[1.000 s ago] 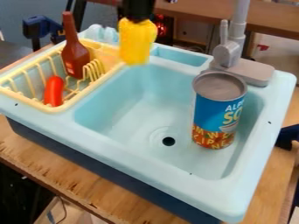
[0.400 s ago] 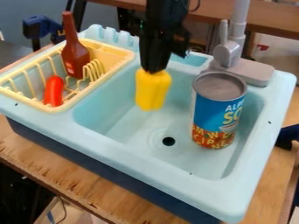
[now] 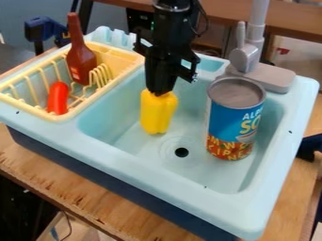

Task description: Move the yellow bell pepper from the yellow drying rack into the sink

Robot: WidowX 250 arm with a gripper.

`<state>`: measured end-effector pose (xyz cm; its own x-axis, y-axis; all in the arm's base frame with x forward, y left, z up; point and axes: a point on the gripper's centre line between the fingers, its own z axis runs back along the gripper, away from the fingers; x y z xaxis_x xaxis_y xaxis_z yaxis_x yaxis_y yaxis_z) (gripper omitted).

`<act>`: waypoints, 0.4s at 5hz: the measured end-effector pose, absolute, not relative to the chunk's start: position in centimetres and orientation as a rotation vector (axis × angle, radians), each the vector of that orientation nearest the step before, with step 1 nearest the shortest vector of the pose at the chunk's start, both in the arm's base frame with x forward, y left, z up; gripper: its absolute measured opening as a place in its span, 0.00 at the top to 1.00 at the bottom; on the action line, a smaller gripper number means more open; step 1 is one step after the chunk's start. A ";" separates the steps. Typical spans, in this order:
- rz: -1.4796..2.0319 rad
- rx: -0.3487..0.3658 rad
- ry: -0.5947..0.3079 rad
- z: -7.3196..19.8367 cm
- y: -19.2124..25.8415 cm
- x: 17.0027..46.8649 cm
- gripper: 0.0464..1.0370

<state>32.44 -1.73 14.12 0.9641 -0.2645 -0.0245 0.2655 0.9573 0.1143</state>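
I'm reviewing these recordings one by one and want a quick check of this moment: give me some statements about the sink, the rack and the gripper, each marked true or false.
1. The gripper holds the yellow object by its upper end. True.
2. The can lies on its side in the basin. False: it stands upright there.
3. The brown bottle is in the pale yellow rack. True.
4. The red object is in the basin. False: it is in the rack.
5. The drain hole is covered by the can. False: it is in plain view beside the can.
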 end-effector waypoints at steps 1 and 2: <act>-0.295 0.147 0.009 14.1 -2.1 32.4 0.93; -0.305 0.142 0.014 13.8 -2.1 32.1 0.89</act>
<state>32.14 -2.10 13.76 0.9537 -0.2987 -0.0353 0.3007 0.9437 0.1377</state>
